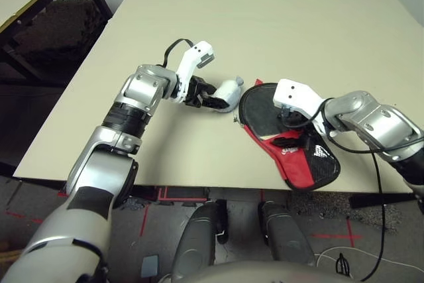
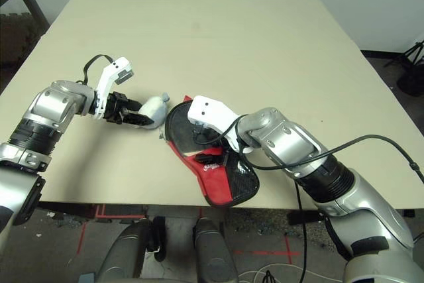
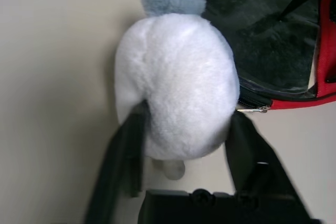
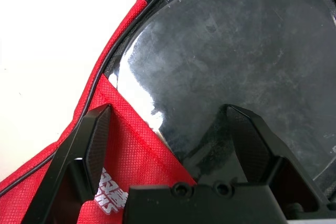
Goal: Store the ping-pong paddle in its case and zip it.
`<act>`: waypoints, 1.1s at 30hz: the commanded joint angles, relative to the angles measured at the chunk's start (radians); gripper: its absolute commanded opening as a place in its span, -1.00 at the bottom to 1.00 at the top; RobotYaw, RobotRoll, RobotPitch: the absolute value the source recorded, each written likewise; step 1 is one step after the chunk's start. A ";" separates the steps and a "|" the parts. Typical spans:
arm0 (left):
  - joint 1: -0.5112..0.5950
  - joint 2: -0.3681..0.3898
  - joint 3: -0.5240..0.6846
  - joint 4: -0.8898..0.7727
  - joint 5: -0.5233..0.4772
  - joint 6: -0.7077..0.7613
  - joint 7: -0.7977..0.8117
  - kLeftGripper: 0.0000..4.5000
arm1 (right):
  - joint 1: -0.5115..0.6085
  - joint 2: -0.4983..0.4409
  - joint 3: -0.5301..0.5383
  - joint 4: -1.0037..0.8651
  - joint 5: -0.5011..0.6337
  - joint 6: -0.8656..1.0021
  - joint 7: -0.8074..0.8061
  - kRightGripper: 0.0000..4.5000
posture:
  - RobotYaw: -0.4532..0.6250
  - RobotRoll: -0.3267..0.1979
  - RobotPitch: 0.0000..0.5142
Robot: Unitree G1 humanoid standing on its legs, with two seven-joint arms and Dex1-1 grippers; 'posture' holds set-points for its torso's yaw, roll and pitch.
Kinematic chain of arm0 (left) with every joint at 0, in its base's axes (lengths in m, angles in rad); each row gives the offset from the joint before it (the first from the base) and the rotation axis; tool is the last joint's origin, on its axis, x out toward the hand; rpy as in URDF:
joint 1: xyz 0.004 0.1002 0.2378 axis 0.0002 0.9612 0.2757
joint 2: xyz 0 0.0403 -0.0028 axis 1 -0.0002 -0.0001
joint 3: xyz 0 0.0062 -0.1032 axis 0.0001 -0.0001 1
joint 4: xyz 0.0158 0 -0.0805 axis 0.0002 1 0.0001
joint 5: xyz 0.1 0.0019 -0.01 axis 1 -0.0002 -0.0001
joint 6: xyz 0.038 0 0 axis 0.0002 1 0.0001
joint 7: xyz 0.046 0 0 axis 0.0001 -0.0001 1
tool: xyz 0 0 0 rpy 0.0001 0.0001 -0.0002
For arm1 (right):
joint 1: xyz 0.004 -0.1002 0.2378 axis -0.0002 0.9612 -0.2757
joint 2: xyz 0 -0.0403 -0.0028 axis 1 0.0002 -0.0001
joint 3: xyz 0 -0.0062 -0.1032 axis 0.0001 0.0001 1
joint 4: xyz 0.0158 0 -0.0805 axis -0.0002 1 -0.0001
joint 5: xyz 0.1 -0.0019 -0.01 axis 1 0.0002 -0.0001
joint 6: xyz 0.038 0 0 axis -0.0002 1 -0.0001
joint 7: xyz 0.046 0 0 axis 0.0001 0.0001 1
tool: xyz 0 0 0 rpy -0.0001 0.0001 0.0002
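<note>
The paddle case (image 1: 298,171) lies flat on the smooth, pale table (image 1: 265,18), its rounded end away from the robot and its narrower end near the table's front edge. It is soft fabric, black and red, with a glossy, scuffed clear window (image 4: 236,51) over the round part; whether the dark surface behind it is the paddle's rubber, I cannot tell. The red panel (image 4: 134,156) has a fine woven grain and dark piping. A metal zipper pull (image 3: 257,109) sits at the rim.

A white printed logo (image 4: 111,192) on the red shows blocky characters, too partly seen to read; another white mark (image 1: 320,152) sits on the black part of the narrow end.

Just beside the case, on the robot's left, the left gripper (image 3: 188,111) pinches a rounded plush toy (image 3: 178,72), short-piled and white with a grey-blue, two-lobed tuft. The right gripper (image 4: 169,108) is spread wide over the case, one finger over the red fabric, the other over the window.
</note>
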 commanded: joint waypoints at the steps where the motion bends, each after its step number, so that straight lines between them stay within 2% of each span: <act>1: -0.031 -0.011 -0.001 0.063 0.025 -0.045 0.006 -0.54 | 0.021 0.012 0.049 0.044 -0.032 -0.001 0.031 1.00 | -0.47 0.25 -0.32; 4: -0.067 -0.020 0.005 0.116 0.032 -0.077 0.009 -0.91 | 0.024 0.019 0.052 0.061 -0.057 -0.012 0.049 1.00 | -0.46 0.25 -0.30; 5: -0.083 -0.026 0.010 0.139 0.037 -0.095 0.016 -0.96 | 0.026 0.022 0.052 0.068 -0.065 -0.017 0.053 1.00 | -0.46 0.25 -0.30; 11: -0.169 -0.094 0.038 0.305 0.070 -0.238 0.097 -0.96 | 0.035 0.042 0.048 0.095 -0.103 -0.034 0.071 1.00 | -0.45 0.25 -0.30; 16: -0.249 -0.162 0.046 0.486 0.132 -0.428 0.237 -0.96 | 0.046 0.049 0.049 0.106 -0.126 -0.046 0.084 1.00 | -0.45 0.25 -0.30; 21: -0.327 -0.211 0.043 0.638 0.195 -0.540 0.367 -0.96 | 0.052 0.060 0.049 0.117 -0.146 -0.052 0.098 1.00 | -0.46 0.25 -0.28; 23: -0.352 -0.216 0.045 0.671 0.217 -0.558 0.410 -0.96 | 0.053 0.063 0.051 0.120 -0.153 -0.054 0.102 1.00 | -0.46 0.25 -0.27; 27: -0.377 -0.202 0.027 0.710 0.269 -0.485 0.402 -0.96 | 0.061 0.063 0.054 0.125 -0.163 -0.059 0.108 1.00 | -0.45 0.25 -0.27; 33: -0.362 -0.162 0.041 0.685 0.299 -0.438 0.408 -0.96 | 0.067 0.064 0.053 0.136 -0.177 -0.066 0.121 1.00 | -0.43 0.25 -0.28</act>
